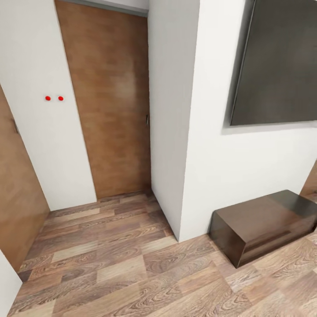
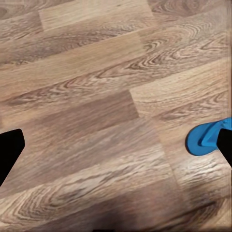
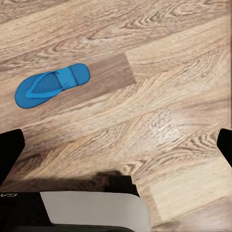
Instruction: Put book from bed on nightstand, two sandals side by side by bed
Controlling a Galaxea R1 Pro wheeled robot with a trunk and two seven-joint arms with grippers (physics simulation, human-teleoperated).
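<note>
Robot faced wooden door (image 1: 112, 101), low dark cabinet (image 1: 259, 224) beside wall. Blue sandal (image 3: 50, 85) lay flat on plank floor (image 3: 159, 72), beneath both hands, spread open, holding nothing.

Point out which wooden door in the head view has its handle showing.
The tall middle door, set back between the white walls: a small dark handle sits at its right edge. The door at the far left is cut off by the frame.

No lettering can be read on anything here.
</note>
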